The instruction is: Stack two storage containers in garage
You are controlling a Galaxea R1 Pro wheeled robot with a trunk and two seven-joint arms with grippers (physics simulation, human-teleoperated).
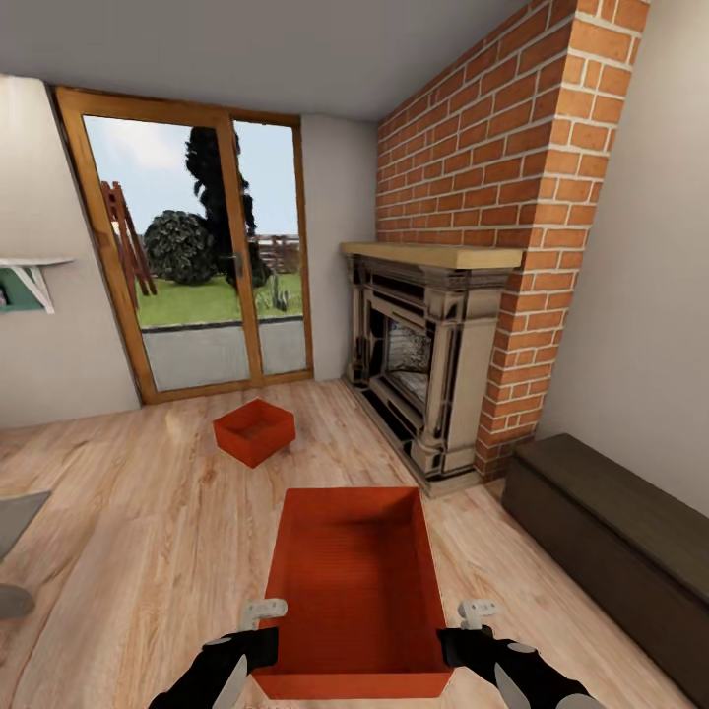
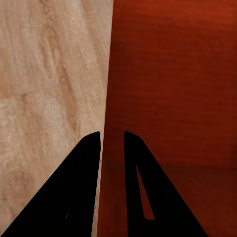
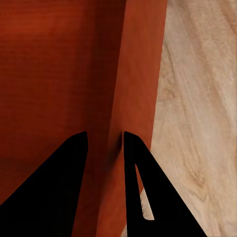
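L jaws (image 2: 112, 138) straddled near bin's (image 1: 356, 581) L long wall, R jaws (image 3: 104, 138) its R long wall; each pair clamped on wall, one finger in, one out. Bin between both arms at 6 o'clock, long axis 12–6. 2nd bin (image 1: 254, 430) on wood floor (image 1: 128, 532) at 11, well apart, nearer L arm. Lift needs both arms evenly.

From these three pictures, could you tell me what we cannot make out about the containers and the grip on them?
- Left gripper and right gripper: each straddles a side wall; both wrist views leave unclear whether the pads touch it.
- Far storage container: only part of its inside floor can be seen in the head view.
- Dark cabinet: cut off by the right edge.
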